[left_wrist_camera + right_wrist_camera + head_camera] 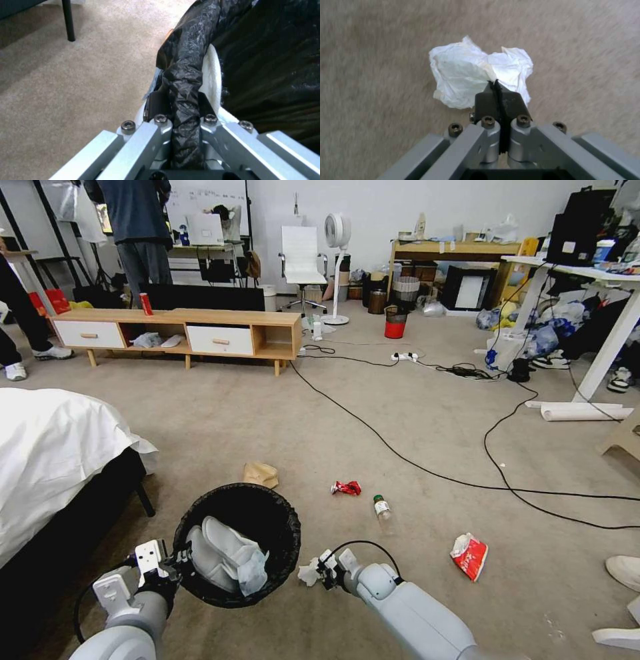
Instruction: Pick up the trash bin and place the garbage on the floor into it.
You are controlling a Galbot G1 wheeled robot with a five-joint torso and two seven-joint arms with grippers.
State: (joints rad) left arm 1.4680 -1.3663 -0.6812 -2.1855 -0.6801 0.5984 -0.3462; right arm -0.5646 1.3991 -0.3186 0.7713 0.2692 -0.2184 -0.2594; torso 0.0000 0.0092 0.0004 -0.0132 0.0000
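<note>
While our left gripper [179, 565] stayed out of the question as the bin's carrier, clamped on the bag-wrapped rim of the trash bin [238, 543] at the lower centre of the head view, the step in hand belonged to our right gripper [319, 570], just right of the bin, which had its fingers pinched together on a crumpled white tissue [309, 573]. In the right wrist view the black fingertips [488, 98] met on only one edge of the tissue [466, 75], so we judged the hold thin: the carry needed to be slow and level, with no quick wrist turn that might shake the paper loose. We thought the tissue should pass over the black rim, not against it, and be let go above the tissues already lying inside. In the left wrist view the fingers [156, 102] bit the rim [186, 75] firmly, yet the bin hung from one side, so steadiness mattered there too. On the floor [427, 427] beyond lay a brown paper bag [261, 473], a red wrapper [346, 487], a small bottle [383, 513] and a red-and-white packet [469, 556] at lower right.
</note>
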